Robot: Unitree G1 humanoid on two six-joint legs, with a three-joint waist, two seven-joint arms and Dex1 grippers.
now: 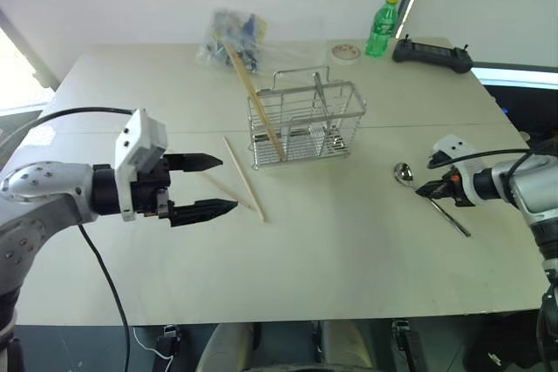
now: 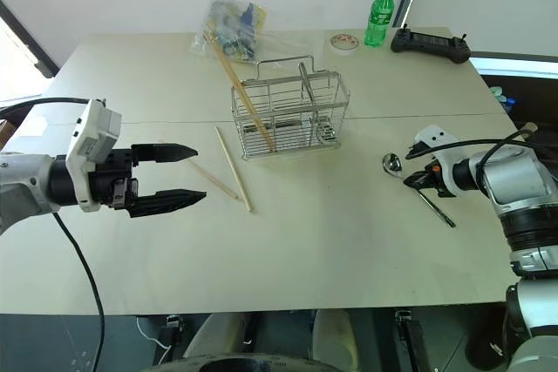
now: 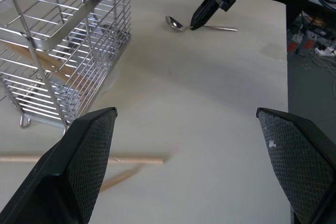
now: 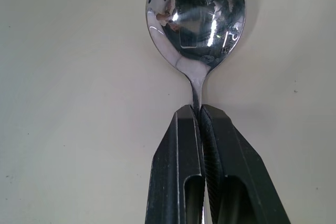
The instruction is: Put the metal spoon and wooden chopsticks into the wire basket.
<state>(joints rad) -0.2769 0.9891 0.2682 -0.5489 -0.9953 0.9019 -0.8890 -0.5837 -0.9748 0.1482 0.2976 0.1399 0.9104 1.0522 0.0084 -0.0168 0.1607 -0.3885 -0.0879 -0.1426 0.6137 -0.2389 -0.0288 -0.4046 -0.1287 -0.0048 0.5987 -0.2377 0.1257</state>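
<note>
- right pincer (image 1: 421, 189) pinches the shiny silver metal spoon (image 1: 404, 172) at its neck, flat on the pale bench (image 1: 349, 241), near the right edge.
- left pincer (image 1: 212, 186) gapes wide above open bench.

At the desk's (image 1: 349, 250) far edge, a clear plastic bag (image 1: 234, 34) lies at eleven o'clock, with tape roll (image 1: 345, 52), green bottle (image 1: 381, 25) and black controller (image 1: 432, 52) toward one o'clock.

Two spoons (image 4: 196, 19), three chopsticks (image 1: 244, 178) (one basket (image 1: 305, 124)).

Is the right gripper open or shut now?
Shut on the metal spoon: in the wrist view, the right gripper has both fingers pressed against the thin handle, just below the bowl.
</note>
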